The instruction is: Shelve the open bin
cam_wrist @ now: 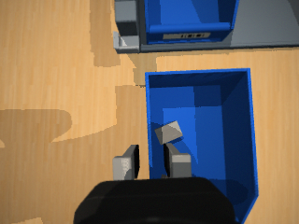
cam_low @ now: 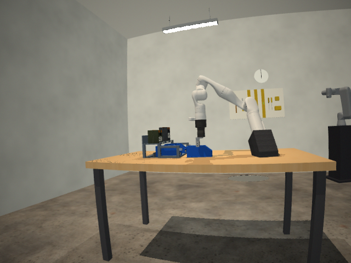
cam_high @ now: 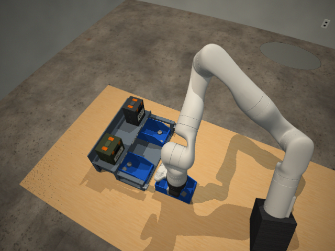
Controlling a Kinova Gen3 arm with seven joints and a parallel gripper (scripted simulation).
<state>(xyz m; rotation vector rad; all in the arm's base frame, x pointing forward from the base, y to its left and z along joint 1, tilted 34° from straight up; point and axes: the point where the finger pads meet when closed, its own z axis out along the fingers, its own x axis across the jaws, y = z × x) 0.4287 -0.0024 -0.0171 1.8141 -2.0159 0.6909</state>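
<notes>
The open blue bin stands on the table just in front of the grey shelf [cam_high: 130,143]; it also shows in the side view [cam_low: 199,151] and fills the wrist view [cam_wrist: 203,135]. A grey part [cam_wrist: 169,133] lies inside it. My gripper [cam_wrist: 151,155] points straight down with its fingers astride the bin's left wall, one finger outside and one inside. The fingers stand half apart, wider than the thin wall, so the gripper is open. The gap [cam_high: 147,149] in the shelf row lies between two blue bins [cam_high: 155,132] [cam_high: 135,166].
A black box [cam_high: 133,110] and a green box [cam_high: 109,148] stand on the shelf's upper board. The shelf's front corner post [cam_wrist: 126,28] and one shelved bin [cam_wrist: 187,19] are just beyond the loose bin. The arm's black base [cam_high: 271,227] stands at the right.
</notes>
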